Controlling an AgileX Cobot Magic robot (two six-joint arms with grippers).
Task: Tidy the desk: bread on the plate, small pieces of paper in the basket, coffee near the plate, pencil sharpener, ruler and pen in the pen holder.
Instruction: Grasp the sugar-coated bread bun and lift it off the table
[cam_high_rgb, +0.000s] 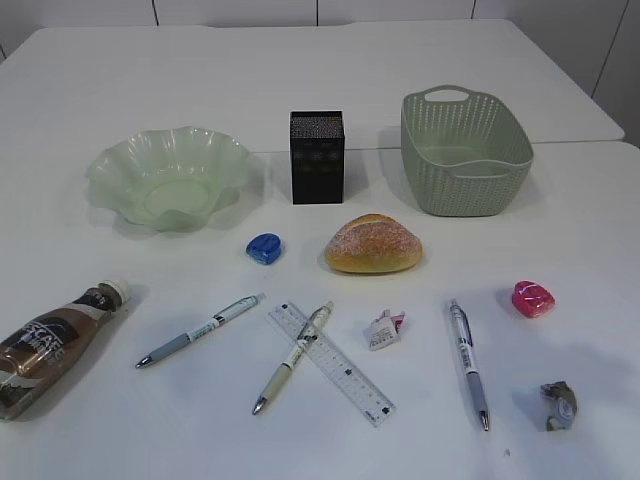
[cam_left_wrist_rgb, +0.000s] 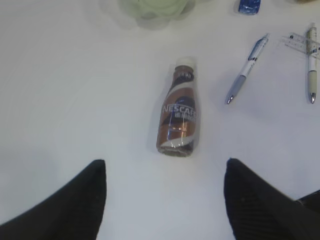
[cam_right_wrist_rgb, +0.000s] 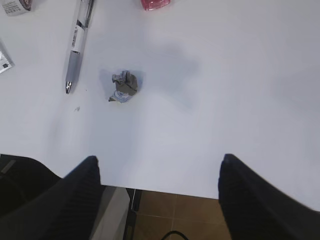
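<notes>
My left gripper (cam_left_wrist_rgb: 165, 200) hangs with jaws spread wide, empty, above the coffee bottle (cam_left_wrist_rgb: 178, 111) lying on its side, label reading NESCAFÉ, well left of the black pen holder (cam_high_rgb: 317, 156). The green plate (cam_high_rgb: 168, 177) sits left of the holder. A blue sharpener (cam_high_rgb: 264, 248) and the bread (cam_high_rgb: 373, 244) lie just in front of it; nearer me, two pens (cam_high_rgb: 199, 330) and the clear ruler (cam_high_rgb: 331, 363), one pen crossing it. The basket (cam_high_rgb: 465, 152) stands right of the holder. Far right-front: printed paper scrap (cam_high_rgb: 384, 329), third pen (cam_high_rgb: 468, 362), pink sharpener (cam_high_rgb: 533, 298), crumpled paper (cam_right_wrist_rgb: 124, 85). My right gripper (cam_right_wrist_rgb: 157, 200) hovers parted, empty.
</notes>
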